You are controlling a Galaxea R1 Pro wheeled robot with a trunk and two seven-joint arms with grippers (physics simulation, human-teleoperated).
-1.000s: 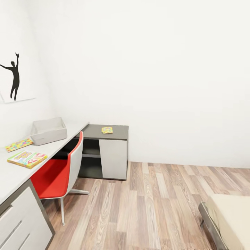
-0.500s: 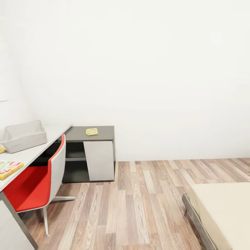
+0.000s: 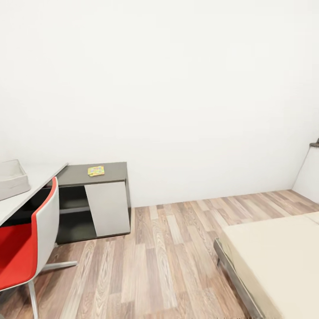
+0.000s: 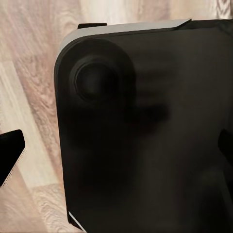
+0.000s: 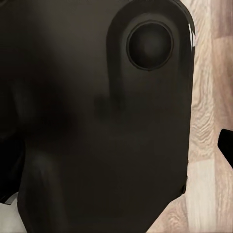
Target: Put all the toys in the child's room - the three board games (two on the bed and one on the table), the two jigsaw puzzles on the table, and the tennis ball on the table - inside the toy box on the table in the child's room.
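A corner of the grey toy box (image 3: 11, 179) shows on the white desk (image 3: 31, 188) at the far left of the head view. A small colourful flat box or puzzle (image 3: 96, 170) lies on top of the dark low cabinet (image 3: 95, 201); which toy it is I cannot tell. The cream bed (image 3: 274, 257) at the lower right has nothing on its visible part. In the left wrist view, my left gripper (image 4: 116, 155) is open, its dark fingertips (image 4: 10, 155) at the picture's edges. My right gripper (image 5: 116, 150) also looks open, with one fingertip (image 5: 226, 145) at the edge.
A red and white swivel chair (image 3: 26, 248) stands at the desk. Wood floor (image 3: 173, 261) stretches between the cabinet and the bed. Both wrist views look down on the robot's dark body (image 4: 145, 131) above the floor. A white wall runs behind.
The head view has swung to the right: the desk, the toy box and the colourful boxes on it slid off to the left, and more of the bed came in.
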